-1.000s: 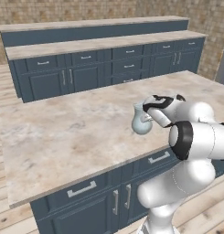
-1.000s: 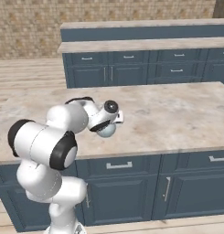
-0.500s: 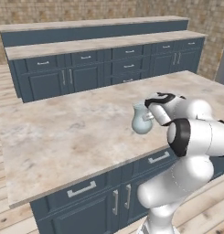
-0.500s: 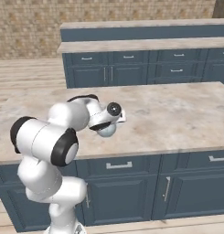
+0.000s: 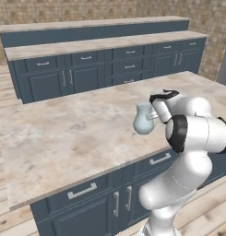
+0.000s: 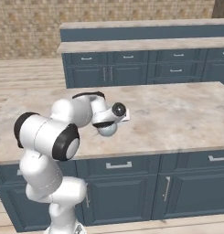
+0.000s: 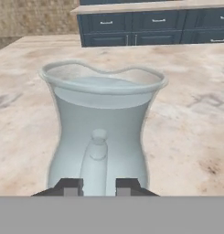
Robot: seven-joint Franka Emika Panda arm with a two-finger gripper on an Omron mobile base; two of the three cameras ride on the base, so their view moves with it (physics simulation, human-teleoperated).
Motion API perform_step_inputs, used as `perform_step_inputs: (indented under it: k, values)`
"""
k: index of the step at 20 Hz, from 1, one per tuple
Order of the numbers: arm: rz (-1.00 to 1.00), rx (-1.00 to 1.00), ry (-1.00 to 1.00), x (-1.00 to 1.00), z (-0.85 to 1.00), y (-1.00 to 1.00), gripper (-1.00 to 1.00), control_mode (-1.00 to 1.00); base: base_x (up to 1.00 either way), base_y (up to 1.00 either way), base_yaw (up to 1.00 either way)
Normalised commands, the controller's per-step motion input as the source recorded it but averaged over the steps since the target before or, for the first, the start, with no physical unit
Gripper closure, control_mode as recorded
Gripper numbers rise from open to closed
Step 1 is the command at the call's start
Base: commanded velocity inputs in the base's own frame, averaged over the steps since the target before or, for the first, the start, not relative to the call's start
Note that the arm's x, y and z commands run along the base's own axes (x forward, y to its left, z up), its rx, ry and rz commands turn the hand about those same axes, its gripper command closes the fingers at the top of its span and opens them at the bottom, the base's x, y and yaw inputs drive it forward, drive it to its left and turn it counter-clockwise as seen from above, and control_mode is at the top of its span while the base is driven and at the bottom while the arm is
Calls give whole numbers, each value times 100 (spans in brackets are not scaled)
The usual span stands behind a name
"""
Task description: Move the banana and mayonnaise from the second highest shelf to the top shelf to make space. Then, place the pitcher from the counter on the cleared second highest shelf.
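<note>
Just one pitcher (image 7: 100, 132), one counter (image 5: 63, 133).

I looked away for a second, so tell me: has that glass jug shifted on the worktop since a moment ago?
No. The pitcher stands at the same spot near the counter's front edge; the gripper has closed on its handle.

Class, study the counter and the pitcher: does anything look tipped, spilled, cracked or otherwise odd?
Nothing stands out. The pitcher stands upright and whole on the counter, nothing spilled around it. The gripper has its fingertips on either side of the handle.
</note>
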Motion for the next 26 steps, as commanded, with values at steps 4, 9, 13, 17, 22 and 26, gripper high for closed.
perform_step_inputs:
  k: [4, 9, 13, 17, 22, 26]
  values:
    - [1, 0, 3, -8, -3, 18, 100, -100, 0, 0, 0]
    - [0, 0, 0, -23, 3, 18, 100, -100, 0, 0, 0]
    - [0, 0, 2, -35, 19, 50, 100, -100, 0, 0, 0]
    - [-1, 0, 4, -49, 78, 29, 100, -100, 0, 0, 0]
    - [-16, -4, 12, -61, 100, 3, 100, -100, 0, 0, 0]
    - [-22, -12, 13, -82, 100, 0, 100, -100, 0, 0, 0]
